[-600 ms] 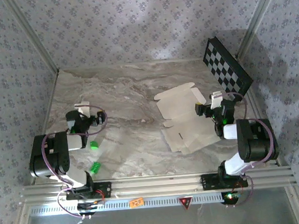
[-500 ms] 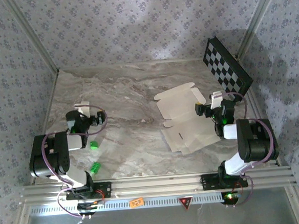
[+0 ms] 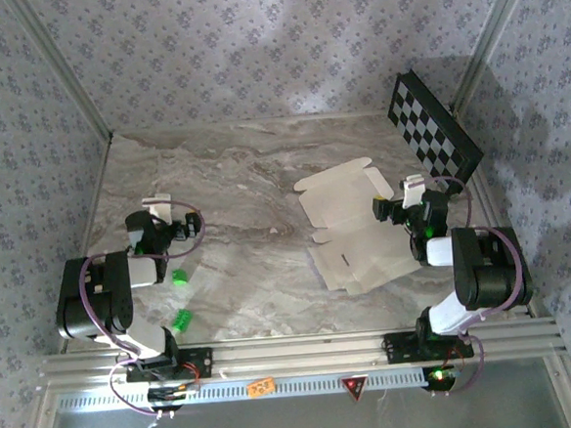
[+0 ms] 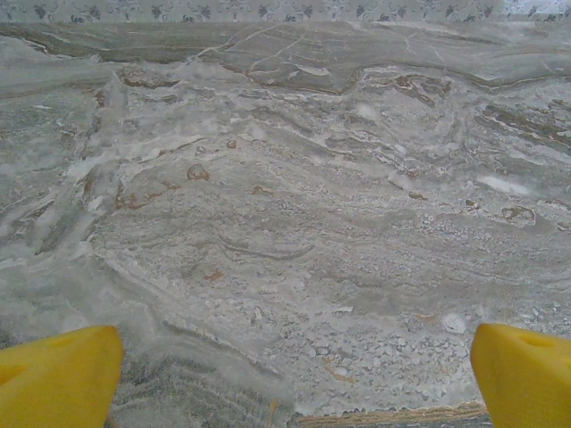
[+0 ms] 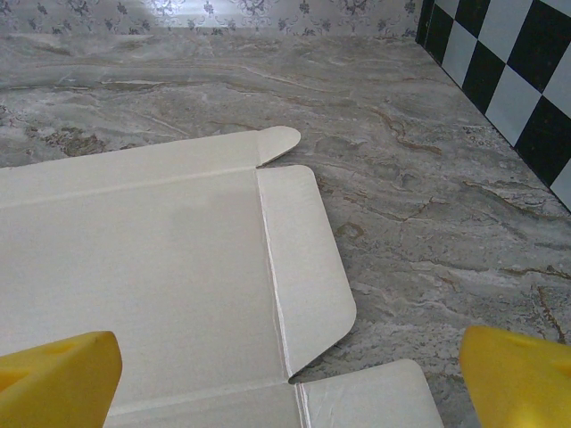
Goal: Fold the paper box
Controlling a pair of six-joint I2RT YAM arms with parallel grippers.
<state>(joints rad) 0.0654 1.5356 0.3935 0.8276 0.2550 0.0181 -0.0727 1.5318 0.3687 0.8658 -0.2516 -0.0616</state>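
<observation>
Overall, the grey marble-patterned table [image 3: 224, 179] bore the cream-white cardboard paper box [image 3: 351, 234], unfolded flat, right of centre. A black-and-white checkerboard panel [image 3: 434, 130] leaned far right. The right gripper [image 5: 285, 379] stood over the box's right side, fingers spread wide, empty. The left gripper [image 4: 285, 374] stood likewise over bare table.

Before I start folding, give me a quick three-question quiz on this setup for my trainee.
1. True or false: the paper box lies unfolded on the table.
2. Which is nearer the box: A, the left gripper, or B, the right gripper?
3. Fill in: the panel leaning at the far right is patterned like a ____.
Key: 1 true; 2 B; 3 checkerboard.
</observation>
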